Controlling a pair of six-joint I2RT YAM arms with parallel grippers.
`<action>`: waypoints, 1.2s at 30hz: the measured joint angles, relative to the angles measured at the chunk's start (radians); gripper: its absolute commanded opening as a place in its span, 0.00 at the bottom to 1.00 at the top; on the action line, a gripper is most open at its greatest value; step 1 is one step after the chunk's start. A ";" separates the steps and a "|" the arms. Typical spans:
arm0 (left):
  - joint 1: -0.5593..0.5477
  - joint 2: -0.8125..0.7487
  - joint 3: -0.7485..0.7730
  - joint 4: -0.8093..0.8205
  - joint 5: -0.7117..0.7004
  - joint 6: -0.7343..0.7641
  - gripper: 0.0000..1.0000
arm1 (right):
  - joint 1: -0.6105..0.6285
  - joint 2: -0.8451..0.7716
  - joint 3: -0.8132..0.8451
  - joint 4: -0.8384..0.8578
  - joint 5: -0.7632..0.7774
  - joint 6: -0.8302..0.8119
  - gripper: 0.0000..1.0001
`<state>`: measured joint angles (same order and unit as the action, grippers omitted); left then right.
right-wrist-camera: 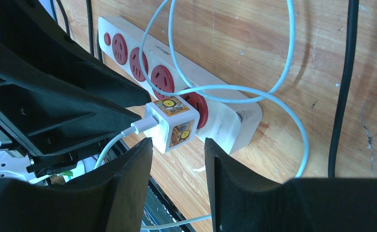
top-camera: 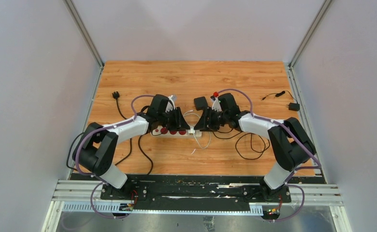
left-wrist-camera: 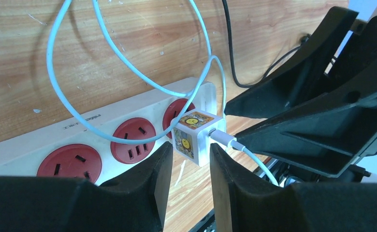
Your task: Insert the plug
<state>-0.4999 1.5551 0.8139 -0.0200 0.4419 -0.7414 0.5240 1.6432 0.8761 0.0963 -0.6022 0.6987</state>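
A white power strip (top-camera: 169, 131) with red sockets lies mid-table; it also shows in the left wrist view (left-wrist-camera: 80, 140) and the right wrist view (right-wrist-camera: 225, 121). The plug, a white cube charger (left-wrist-camera: 196, 137) with cartoon stickers, sits against the end red socket, its prongs hidden; it also shows in the right wrist view (right-wrist-camera: 172, 123). Its white cable (left-wrist-camera: 128, 63) loops over the strip. My left gripper (left-wrist-camera: 189, 169) is open, fingertips at the cube's sides without gripping. My right gripper (right-wrist-camera: 177, 164) is open and faces it from the other side, just short of the cube.
A black adapter (top-camera: 200, 102) lies behind the grippers. A black plug on a cable (top-camera: 116, 95) lies at the far left. A small black adapter with a lead (top-camera: 293, 106) lies at the right edge. Black cables (top-camera: 247, 145) coil near the right arm.
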 measured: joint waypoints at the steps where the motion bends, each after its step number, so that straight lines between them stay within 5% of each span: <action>1: -0.002 0.003 0.000 0.000 0.000 0.000 0.37 | 0.001 0.000 0.000 0.007 -0.001 0.001 0.46; 9: -0.012 0.023 0.000 0.013 0.009 -0.003 0.33 | 0.008 0.040 0.002 0.035 -0.009 0.017 0.43; 26: -0.013 0.038 0.001 0.031 0.027 0.003 0.21 | 0.013 0.069 -0.003 0.103 -0.053 0.046 0.14; 36: -0.013 0.054 -0.010 0.048 0.038 0.010 0.16 | 0.013 0.071 -0.036 0.147 -0.056 0.021 0.09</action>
<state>-0.5129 1.6089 0.8043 0.0284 0.4801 -0.7319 0.5365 1.7145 0.8402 0.2432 -0.6582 0.7193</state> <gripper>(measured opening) 0.214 0.214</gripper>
